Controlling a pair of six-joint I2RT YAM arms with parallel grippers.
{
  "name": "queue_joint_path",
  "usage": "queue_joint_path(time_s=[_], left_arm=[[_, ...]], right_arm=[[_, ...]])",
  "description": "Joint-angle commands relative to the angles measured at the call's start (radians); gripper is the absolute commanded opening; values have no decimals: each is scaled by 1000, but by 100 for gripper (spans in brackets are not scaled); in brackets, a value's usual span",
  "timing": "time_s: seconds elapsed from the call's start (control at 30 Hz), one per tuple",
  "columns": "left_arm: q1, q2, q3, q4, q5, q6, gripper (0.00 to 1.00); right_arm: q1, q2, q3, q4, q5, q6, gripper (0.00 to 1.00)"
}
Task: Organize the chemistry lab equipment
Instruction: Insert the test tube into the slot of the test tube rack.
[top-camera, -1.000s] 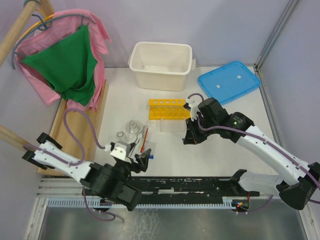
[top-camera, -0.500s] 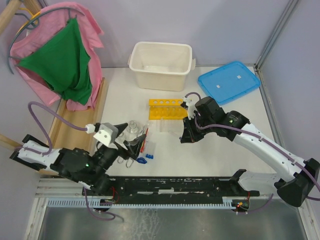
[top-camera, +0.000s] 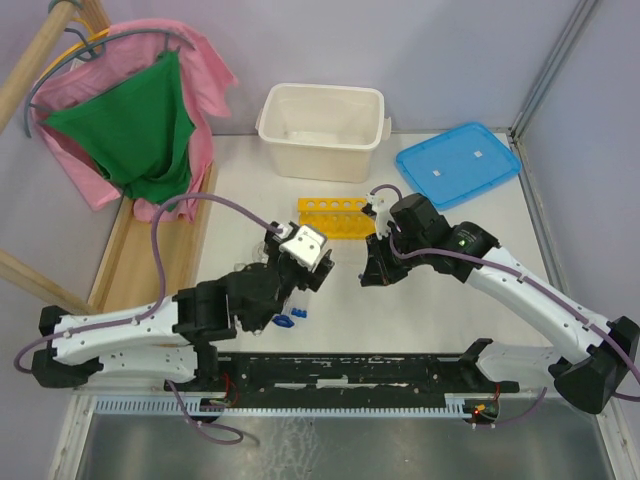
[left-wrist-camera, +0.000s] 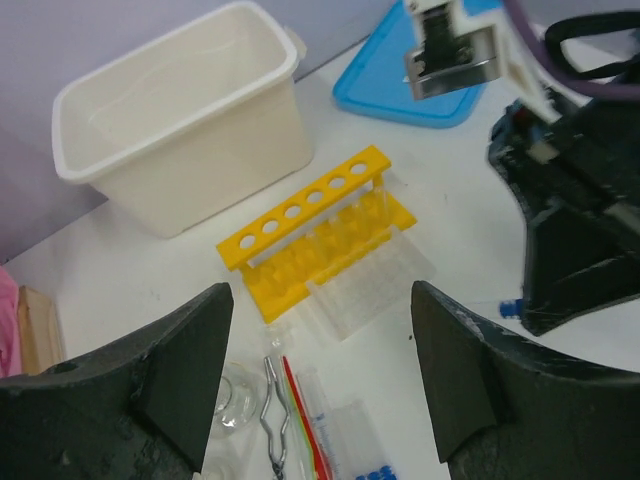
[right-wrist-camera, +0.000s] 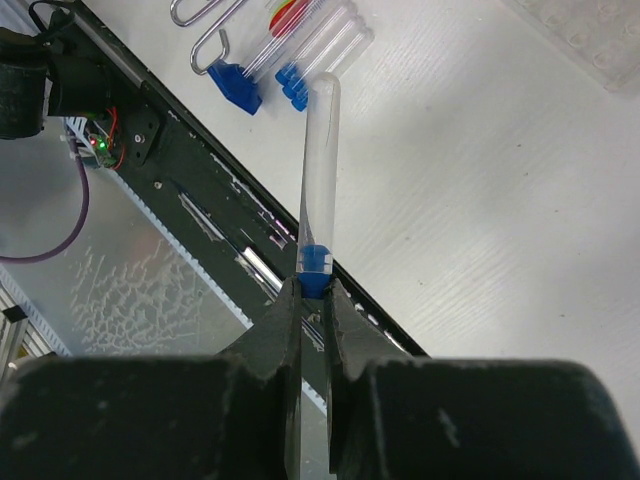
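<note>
Right wrist: right pincer clamped on the cap of a blue-capped clear tube.
Left wrist: left pincer spread wide, facing the yellow test-tube rack.

The left arm and the right arm share one build: long white plastic link shells between bulky black joint housings. A thin purple cable loops off the left arm, and a thicker-looking purple hose runs over the right arm's black wrist housing. A small green light glows on the right arm's black elbow. A white boxy camera block caps the left wrist, and a bare metal bracket is fixed to the right wrist. The left gripper has broad matte black fingers with dusty, scuffed faces. The right gripper has slim black ones.
</note>
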Motion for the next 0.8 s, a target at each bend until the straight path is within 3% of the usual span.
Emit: queue_joint_path(time_s=[0.0,0.2,0.4,0.57,0.77], left_arm=[[153,-38,-17,-2,310,-124,79],[212,187,29,-77,389,-110,76],[398,123,-60,34,708,-146,77],[459,74,-128,56,799,-178,77],[542,34,-207,154,1078,-235,79]], right_arm=[[-1,-19,0,23,10,-1,8],[-4,-10,4,10,25,1,8],[-30,-17,14,25,-79,5,8],[-74,-18,8,49,-160,6,8],[-154,11,-27,116,-312,30,8]])
